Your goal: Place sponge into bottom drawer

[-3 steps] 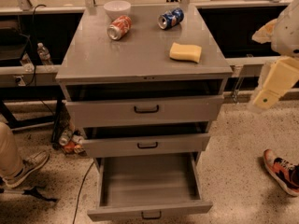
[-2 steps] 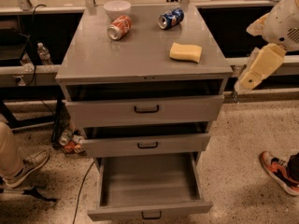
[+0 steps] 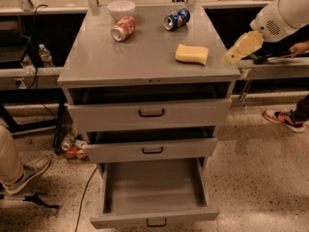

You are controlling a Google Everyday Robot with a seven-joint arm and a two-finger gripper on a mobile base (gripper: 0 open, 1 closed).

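Gripper (image 3: pixel 244 47) with yellowish pads hangs just off the right edge of the grey metal cabinet (image 3: pixel 145 62), its white arm cut off by the frame; whether it is clenched or released cannot be told. On the cabinet top, the pale-yellow foam sponge (image 3: pixel 191 53) lies near that edge, apart from the gripper, with a red soda can (image 3: pixel 123 28), blue can (image 3: pixel 176 19) and white bowl (image 3: pixel 121 7) at the back. The cabinet's bottom drawer (image 3: pixel 120 218) stands pulled out.

My gripper (image 3: pixel 244 47) hangs off the right edge of the cabinet top (image 3: pixel 130 54), near the sponge (image 3: pixel 191 53) lying there. The bottom drawer (image 3: pixel 154 187) stands pulled out.
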